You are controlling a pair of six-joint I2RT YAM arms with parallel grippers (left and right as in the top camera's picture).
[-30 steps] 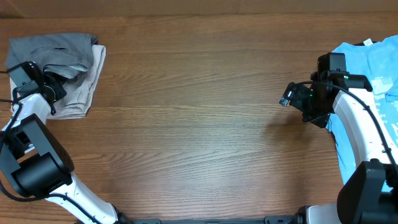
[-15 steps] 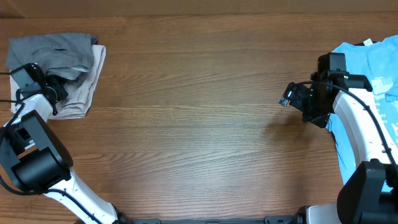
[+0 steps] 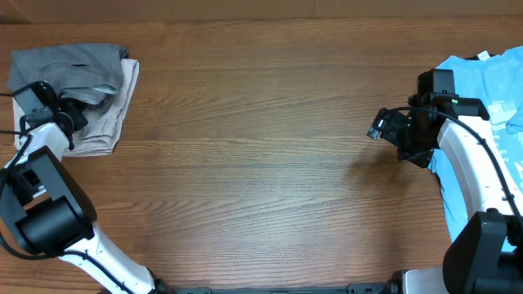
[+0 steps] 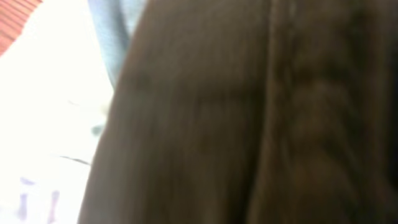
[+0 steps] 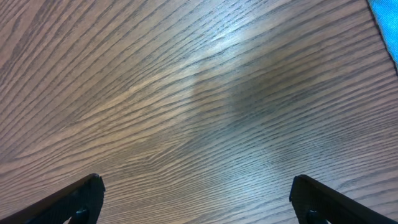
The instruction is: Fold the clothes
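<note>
The clothes (image 3: 72, 64), a pair of dark-grey shorts, lie bunched at the far left of the table (image 3: 245, 171). We begin at the left gripper (image 3: 76, 110), whose tips sit against the near edge of that grey cloth. We cannot tell how far its fingers are parted or whether they have any fabric between them. From overhead they merge into one dark shape against the shorts. The left wrist camera shows no fingers, only a blurred dark fold pressed close to the lens, a pale washed-out patch at the left and a sliver of wood in the top corner. Just outside the gripper, the shorts rest on top of a beige garment (image 3: 110, 122), which shows along their right side and nearer the robot. The left arm reaches in from the near left edge of the table. Over on the right, the right gripper (image 5: 196, 190) stands wide open with nothing between its fingers (image 5: 81, 199). The two black tips show at opposite lower corners of the wrist view, with bare wood grain beneath them. It hovers over the table just left of a light-blue T-shirt (image 3: 482, 82) spread at the right edge, and part of its arm crosses that shirt. The two grippers are well apart, with a broad stretch of wood between them.
</note>
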